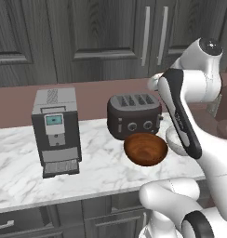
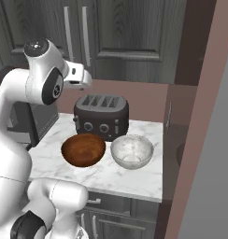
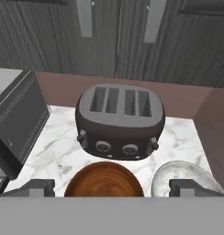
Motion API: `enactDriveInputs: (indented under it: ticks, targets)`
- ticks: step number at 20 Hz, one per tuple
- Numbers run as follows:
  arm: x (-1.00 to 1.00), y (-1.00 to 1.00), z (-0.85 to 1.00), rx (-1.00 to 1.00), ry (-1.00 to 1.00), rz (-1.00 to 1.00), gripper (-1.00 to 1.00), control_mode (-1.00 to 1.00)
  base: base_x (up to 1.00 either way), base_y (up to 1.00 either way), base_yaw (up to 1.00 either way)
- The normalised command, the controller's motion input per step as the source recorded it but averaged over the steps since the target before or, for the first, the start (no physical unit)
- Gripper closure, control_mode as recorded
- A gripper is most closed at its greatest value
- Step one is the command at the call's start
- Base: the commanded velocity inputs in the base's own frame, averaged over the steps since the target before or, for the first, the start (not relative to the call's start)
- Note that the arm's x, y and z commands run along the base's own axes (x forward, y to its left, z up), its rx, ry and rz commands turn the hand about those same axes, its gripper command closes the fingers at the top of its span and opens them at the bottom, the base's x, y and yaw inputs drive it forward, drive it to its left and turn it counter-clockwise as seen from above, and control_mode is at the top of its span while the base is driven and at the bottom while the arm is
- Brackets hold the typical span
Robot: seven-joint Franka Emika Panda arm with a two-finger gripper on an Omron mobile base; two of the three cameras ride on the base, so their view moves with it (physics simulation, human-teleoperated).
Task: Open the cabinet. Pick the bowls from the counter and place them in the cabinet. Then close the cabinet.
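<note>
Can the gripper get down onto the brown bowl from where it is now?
Probably yes. The gripper is open and sits above the brown bowl, whose top is uncovered. The toaster stands behind it and the pale bowl beside it, both apart from the brown one in the right base view.

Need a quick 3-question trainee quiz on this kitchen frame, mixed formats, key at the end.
1. True or false: the cabinet doors are shut.
2. Which bowl sits nearer the coffee machine? A) the brown bowl B) the pale bowl
3. Fill in: directly behind both bowls stands a black ____.

Key:
1. True. Both panelled doors sit flush, handles side by side.
2. A. In the right base view the brown bowl lies left of the pale one, on the coffee machine's side.
3. Toaster, four slots on top, knobs facing the bowls. The gripper is open above them, holding nothing.
</note>
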Motion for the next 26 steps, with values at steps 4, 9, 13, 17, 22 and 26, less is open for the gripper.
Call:
enactDriveInputs:
  ticks: [4, 9, 13, 17, 22, 26]
  targets:
    - [-0.02, -0.09, 0.45, 0.0, -0.18, 0.0, -1.0, -1.0, 0.0, 0.0, 0.0]
    - [0.0, -0.01, 0.34, 0.0, -0.23, 0.0, -1.0, -1.0, 0.0, 0.0, 0.0]
    - [0.0, 0.0, 0.38, 0.0, -0.31, 0.0, -1.0, -1.0, 0.0, 0.0, 0.0]
    - [0.01, 0.02, 0.38, 0.0, -0.16, 0.0, -1.0, -1.0, 0.0, 0.0, 0.0]
    - [0.08, 0.0, 0.39, 0.0, -0.03, 0.0, -1.0, -1.0, 0.0, 0.0, 0.0]
    - [0.15, 0.0, 0.27, 0.0, 0.04, 0.0, -1.0, -1.0, 0.0, 0.0, 0.0]
